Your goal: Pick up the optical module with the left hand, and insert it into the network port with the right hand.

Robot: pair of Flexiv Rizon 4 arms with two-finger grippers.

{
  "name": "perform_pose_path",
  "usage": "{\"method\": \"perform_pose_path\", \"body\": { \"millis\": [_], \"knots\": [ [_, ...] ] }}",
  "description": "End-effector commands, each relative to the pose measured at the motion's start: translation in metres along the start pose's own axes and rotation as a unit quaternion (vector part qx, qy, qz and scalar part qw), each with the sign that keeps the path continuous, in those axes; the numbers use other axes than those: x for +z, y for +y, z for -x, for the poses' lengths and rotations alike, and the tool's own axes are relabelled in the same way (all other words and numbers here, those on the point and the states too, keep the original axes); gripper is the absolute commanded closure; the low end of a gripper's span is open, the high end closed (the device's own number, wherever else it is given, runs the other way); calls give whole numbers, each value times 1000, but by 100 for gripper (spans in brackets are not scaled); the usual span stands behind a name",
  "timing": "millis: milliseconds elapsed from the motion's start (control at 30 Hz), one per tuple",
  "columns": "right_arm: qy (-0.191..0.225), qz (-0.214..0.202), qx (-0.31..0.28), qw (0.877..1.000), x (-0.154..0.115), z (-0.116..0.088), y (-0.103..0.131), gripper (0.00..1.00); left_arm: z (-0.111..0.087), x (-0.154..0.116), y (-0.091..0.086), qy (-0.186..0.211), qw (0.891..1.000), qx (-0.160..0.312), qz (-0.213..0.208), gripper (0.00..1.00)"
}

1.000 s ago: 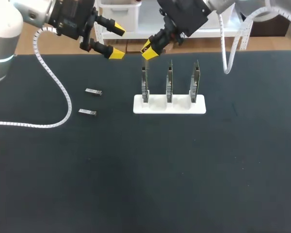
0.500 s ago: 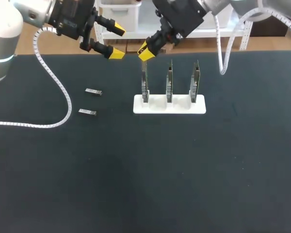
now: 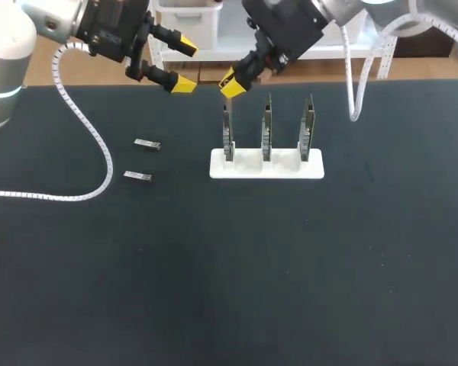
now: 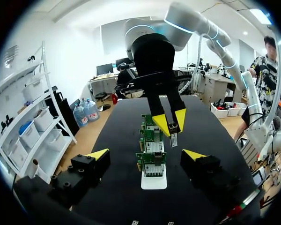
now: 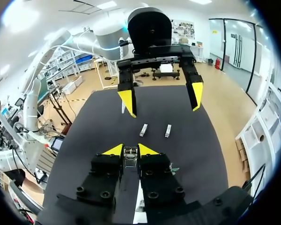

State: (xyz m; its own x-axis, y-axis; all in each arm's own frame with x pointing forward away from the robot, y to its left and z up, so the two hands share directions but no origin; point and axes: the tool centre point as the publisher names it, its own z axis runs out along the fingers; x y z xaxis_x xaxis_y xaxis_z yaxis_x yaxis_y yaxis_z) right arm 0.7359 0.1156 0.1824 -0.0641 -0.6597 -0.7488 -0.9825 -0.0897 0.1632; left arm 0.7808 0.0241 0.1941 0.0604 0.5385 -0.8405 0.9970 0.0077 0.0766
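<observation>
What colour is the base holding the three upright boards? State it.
White. The base shows best in the head view.

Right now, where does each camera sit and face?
Head view: above and behind, looking down at the table; left gripper, right gripper show.
Left wrist view: faces past the card stand to the right gripper; own gripper shows open.
Right wrist view: faces the left gripper; own gripper clamps an optical module.
Wrist views share the module.

Bright overhead light — faint shadows (wrist-view ceiling glare).
</observation>
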Motion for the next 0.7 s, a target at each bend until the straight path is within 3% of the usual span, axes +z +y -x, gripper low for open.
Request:
{"method": "perform_pose_path", "body": {
  "millis": [33,700],
  "knots": [
    [-2,-8,0,1000,-1,-3,6,100,1,0,0,3,1000,-1,0,0],
    [3,4,-17,1000,-2,3,-7,100,1,0,0,3,1000,-1,0,0]
  ]
}}
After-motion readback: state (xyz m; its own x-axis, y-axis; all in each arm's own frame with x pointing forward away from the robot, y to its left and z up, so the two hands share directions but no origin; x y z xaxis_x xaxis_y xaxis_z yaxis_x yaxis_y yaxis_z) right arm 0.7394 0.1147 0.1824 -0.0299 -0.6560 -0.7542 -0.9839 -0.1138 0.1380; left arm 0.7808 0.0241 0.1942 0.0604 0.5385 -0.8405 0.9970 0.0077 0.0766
